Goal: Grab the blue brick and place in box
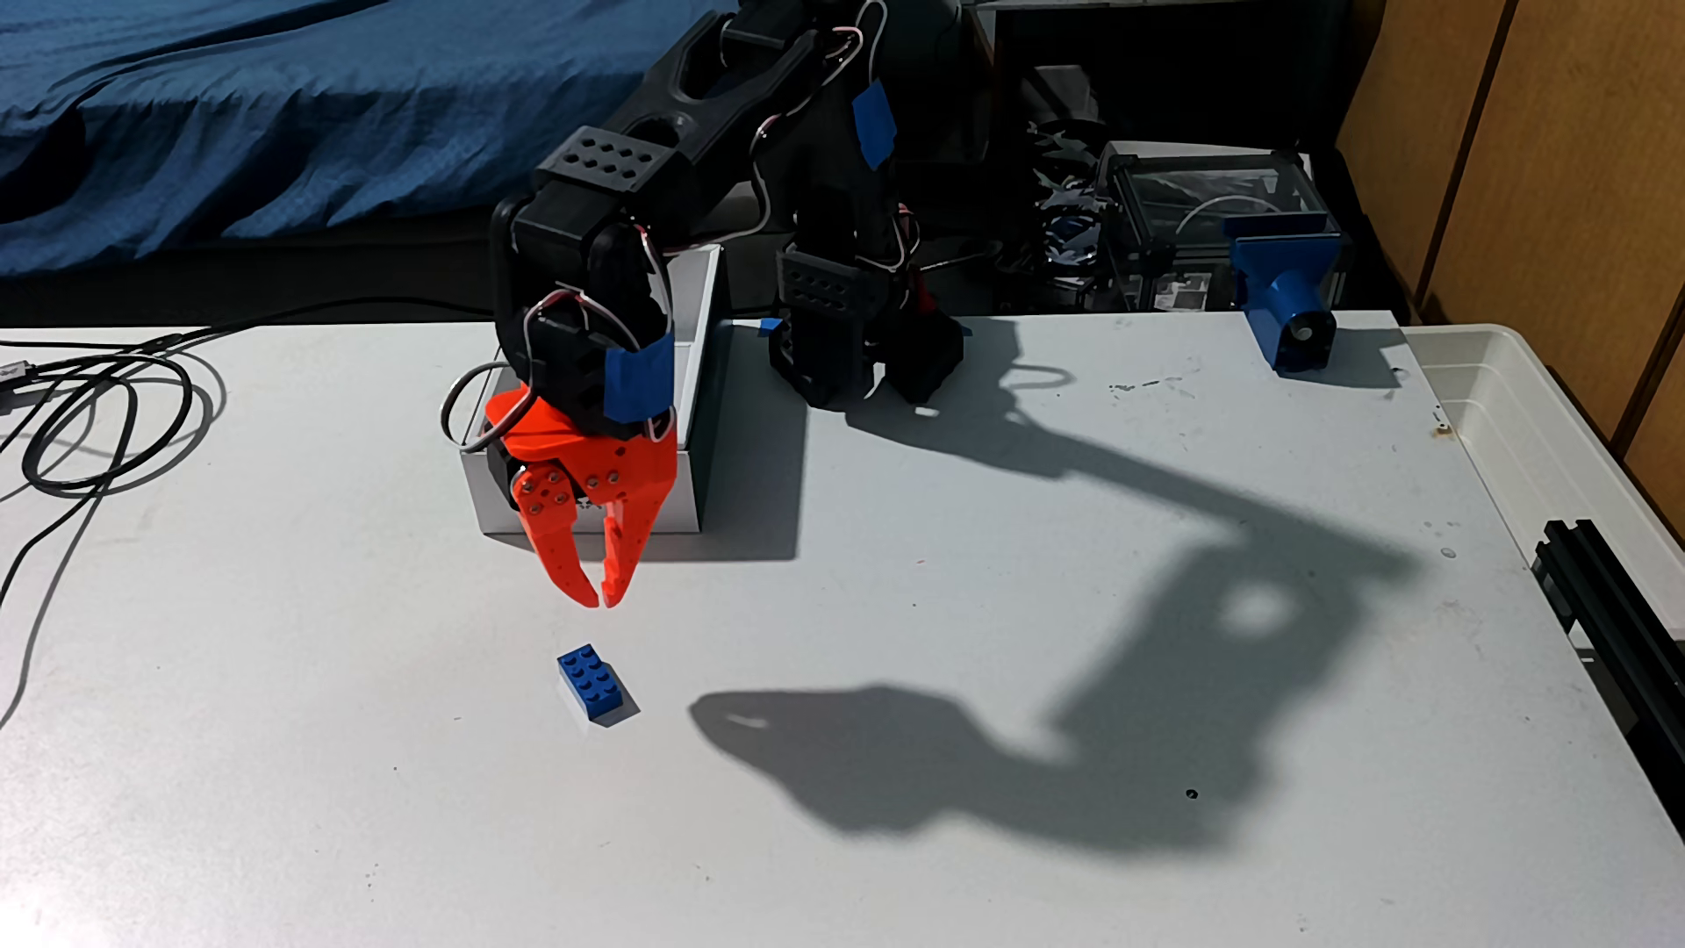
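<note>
I have the orange gripper [604, 597] hanging tips-down with its jaws nearly together and empty, poised just above and behind the blue brick [594, 685] lying studs-up on the table [273, 775], well apart from the box [697, 383] behind, pickup not yet started.

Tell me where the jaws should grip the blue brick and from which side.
Probably from above, across its two long side walls. The blue brick lies flat on the table, studs up, long axis angled in the fixed view, with free space all round. The gripper hangs above it, tips nearly together, so it would need opening and some wrist turn.
</note>
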{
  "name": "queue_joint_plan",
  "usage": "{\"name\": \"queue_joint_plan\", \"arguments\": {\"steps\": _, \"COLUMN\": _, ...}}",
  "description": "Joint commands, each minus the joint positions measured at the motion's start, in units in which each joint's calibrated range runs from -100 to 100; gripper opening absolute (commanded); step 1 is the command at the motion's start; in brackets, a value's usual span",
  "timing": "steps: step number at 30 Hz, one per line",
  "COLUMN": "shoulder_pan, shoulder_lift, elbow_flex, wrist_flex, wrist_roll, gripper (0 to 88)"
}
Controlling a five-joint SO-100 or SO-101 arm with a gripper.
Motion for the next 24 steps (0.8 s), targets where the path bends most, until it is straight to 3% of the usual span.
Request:
{"name": "queue_joint_plan", "arguments": {"steps": 1, "shoulder_pan": -0.8, "shoulder_lift": -0.3, "elbow_flex": -2.5, "wrist_flex": 0.3, "wrist_roll": -0.5, "gripper": 0.9}}
{"name": "queue_joint_plan", "arguments": {"steps": 24, "shoulder_pan": 4.4, "shoulder_lift": -0.1, "elbow_flex": -2.1, "wrist_flex": -0.3, "wrist_roll": 0.1, "gripper": 1.0}}
